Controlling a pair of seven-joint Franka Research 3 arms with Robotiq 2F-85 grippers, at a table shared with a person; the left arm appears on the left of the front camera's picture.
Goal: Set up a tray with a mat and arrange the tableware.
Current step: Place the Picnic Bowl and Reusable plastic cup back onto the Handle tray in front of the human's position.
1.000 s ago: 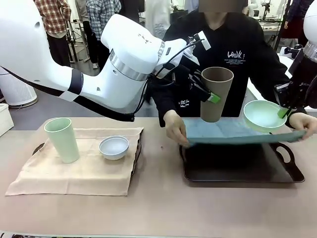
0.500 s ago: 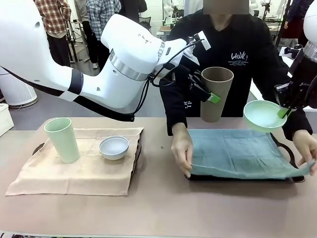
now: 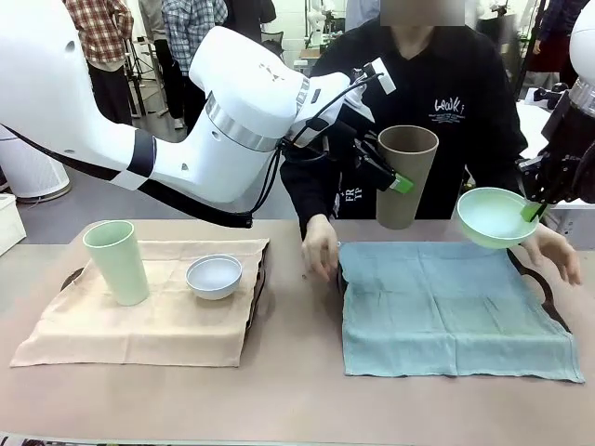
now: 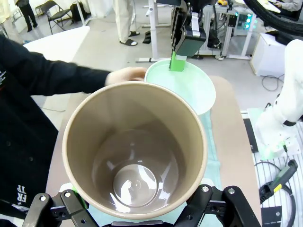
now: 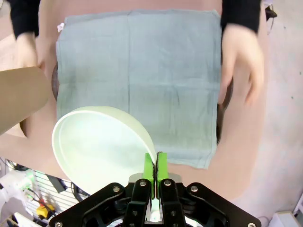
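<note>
Both grippers holding tableware in the air; person's hands at the blue-green mat.

Front view: we are seeing the left gripper gripping the taupe-brown cup upright above the table, jaws spread wide around its wall. The right gripper is pinching the rim of the mint green bowl, jaws fully closed on it. The person's hands are resting open at the mat, which is covering the dark tray. The pale green cup and white bowl, both empty, are sitting on the beige mat.
Left wrist view: we are looking into the taupe-brown cup; it is empty.
Right wrist view: the mint green bowl is empty, hanging over the mat.
</note>
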